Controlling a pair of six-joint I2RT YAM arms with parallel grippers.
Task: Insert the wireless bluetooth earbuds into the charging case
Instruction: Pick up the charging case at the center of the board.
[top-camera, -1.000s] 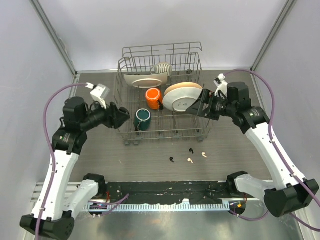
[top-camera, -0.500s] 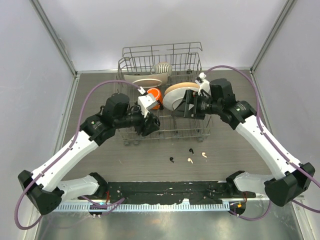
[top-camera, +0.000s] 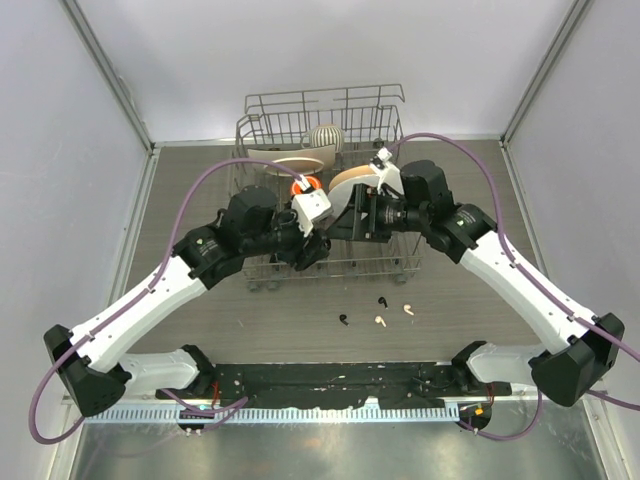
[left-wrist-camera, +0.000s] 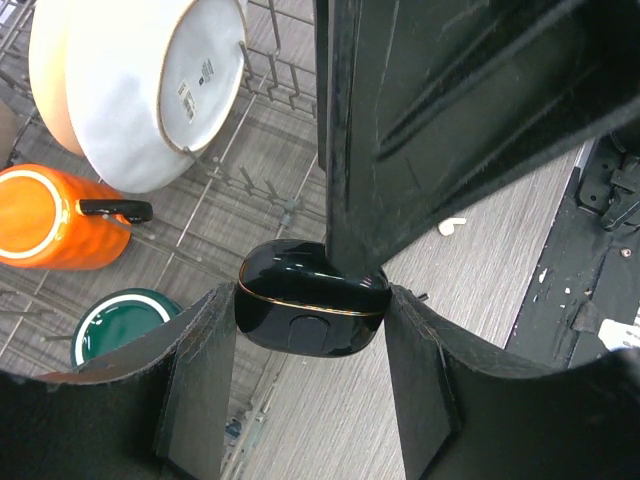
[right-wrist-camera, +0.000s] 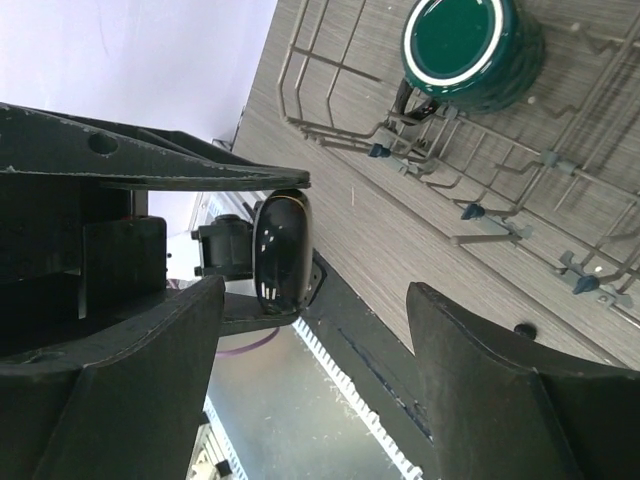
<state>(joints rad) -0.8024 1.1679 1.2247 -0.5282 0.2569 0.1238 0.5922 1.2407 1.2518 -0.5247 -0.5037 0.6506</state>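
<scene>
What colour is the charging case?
The charging case is glossy black with a thin gold seam, clearest in the left wrist view.

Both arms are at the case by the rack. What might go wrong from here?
1. The glossy case sits pinched only by its sides in the left jaws; the open right jaws, right beside it, might nudge it loose into the rack or onto the table.
2. Both jaws are crowded together and might collide.

surface: grey wood-grain table (top-camera: 250, 320) | on it: wire dish rack (top-camera: 390, 262), black earbuds (top-camera: 343, 320), cream earbuds (top-camera: 379, 321)
</scene>
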